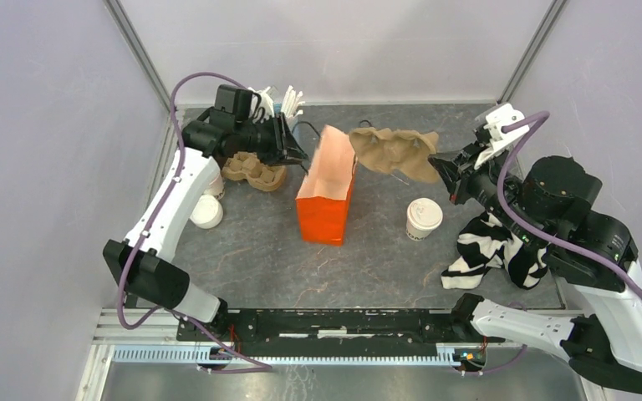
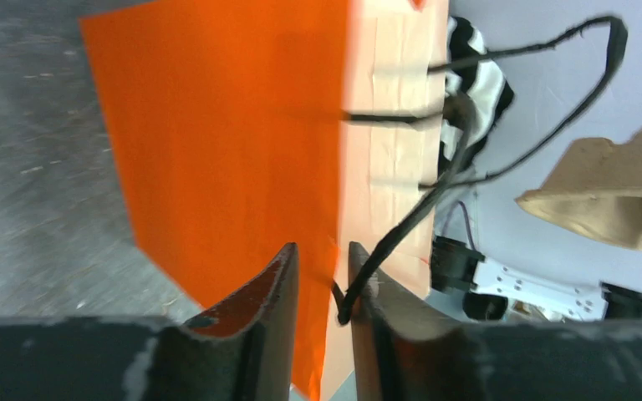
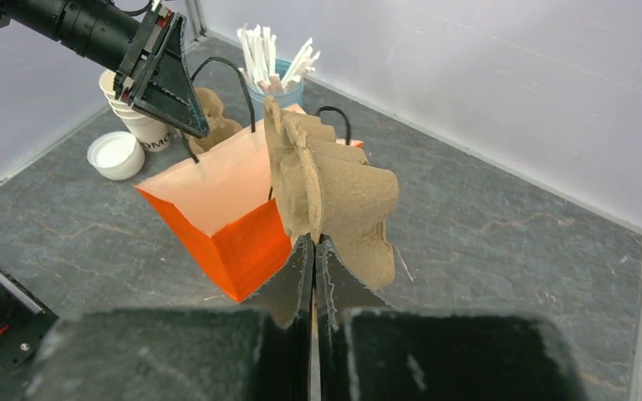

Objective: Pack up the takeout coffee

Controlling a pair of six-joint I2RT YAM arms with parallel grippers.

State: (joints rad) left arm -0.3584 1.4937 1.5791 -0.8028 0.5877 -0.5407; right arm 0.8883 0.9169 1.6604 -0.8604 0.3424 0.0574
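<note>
Grey stone-look tabletop [image 1: 384, 267] bearing takeout coffee [image 1: 424, 217]; lilac walls [image 1: 42, 125], metal corner posts [image 1: 138, 46].

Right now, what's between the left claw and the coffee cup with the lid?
The orange paper bag stands on the table between the left gripper and the lidded coffee cup. The top view shows it.

**Even light, blurred close-ups**

Soft overhead light, even on the table [image 1: 384, 267]; faint shadows; top view sharp; the bag [image 2: 217, 150] smears and my left fingers [image 2: 259, 334] blur; my right fingers [image 3: 292, 292] sit dark, unfocused below the crisp carrier [image 3: 334, 192].
</note>
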